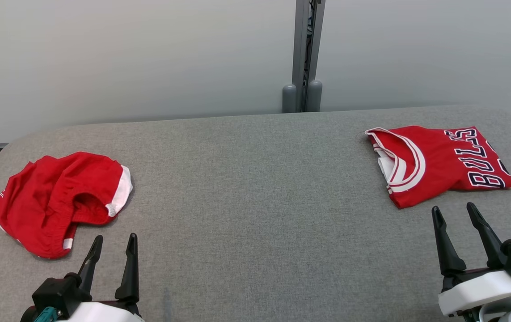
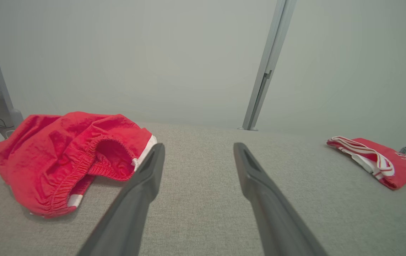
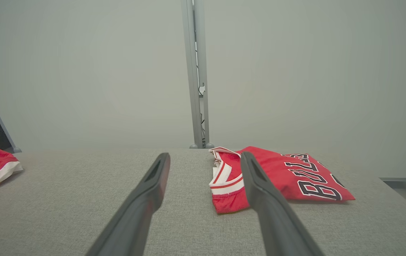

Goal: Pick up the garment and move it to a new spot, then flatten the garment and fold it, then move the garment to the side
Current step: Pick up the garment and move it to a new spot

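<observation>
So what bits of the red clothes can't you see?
- Jersey: right wrist view, a finger of the right gripper covers part of its front; left wrist view, the right edge cuts its lettering.
- Shorts: right wrist view, left edge cuts them off; head view, their own folds hide the inside.
</observation>
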Robot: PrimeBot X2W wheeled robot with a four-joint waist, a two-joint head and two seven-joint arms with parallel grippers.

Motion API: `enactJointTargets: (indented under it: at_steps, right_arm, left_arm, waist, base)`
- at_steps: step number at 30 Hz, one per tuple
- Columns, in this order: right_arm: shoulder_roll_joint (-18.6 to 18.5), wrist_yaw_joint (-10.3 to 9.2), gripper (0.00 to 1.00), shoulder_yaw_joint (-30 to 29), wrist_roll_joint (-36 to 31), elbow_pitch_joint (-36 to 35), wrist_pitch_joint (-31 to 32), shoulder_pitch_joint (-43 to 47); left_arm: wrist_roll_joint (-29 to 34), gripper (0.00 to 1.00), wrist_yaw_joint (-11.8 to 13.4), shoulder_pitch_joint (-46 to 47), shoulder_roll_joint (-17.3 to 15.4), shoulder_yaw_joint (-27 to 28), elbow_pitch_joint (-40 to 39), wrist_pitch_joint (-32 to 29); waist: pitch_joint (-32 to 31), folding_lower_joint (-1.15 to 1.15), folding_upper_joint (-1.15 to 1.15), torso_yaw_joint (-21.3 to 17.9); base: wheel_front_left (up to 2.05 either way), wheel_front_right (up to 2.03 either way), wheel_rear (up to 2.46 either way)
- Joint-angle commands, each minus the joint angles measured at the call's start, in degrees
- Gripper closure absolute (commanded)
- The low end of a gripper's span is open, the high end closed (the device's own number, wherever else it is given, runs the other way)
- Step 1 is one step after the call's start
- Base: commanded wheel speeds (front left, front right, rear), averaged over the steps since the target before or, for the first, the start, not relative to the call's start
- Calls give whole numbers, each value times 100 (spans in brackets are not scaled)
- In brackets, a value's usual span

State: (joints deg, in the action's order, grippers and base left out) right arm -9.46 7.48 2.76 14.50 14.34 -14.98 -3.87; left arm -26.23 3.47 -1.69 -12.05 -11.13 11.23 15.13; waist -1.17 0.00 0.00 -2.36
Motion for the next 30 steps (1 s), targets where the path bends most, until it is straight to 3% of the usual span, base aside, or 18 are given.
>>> enactJointTargets:
  at_steps: [1, 30]
  right_arm:
    - [-23, 3, 0, -6, -12, 3, -23, 48]
    - [12, 4, 0, 149, 10, 113, -23, -85]
  left_arm:
    - [39, 0, -25, 37, -23, 40, 8, 6]
    - [393, 0, -329, 195, 252, 263, 249, 6]
  waist:
    - [5, 0, 0, 3]
    - [85, 0, 0, 294]
  base:
    - [0, 0, 0]
    - [0, 0, 0]
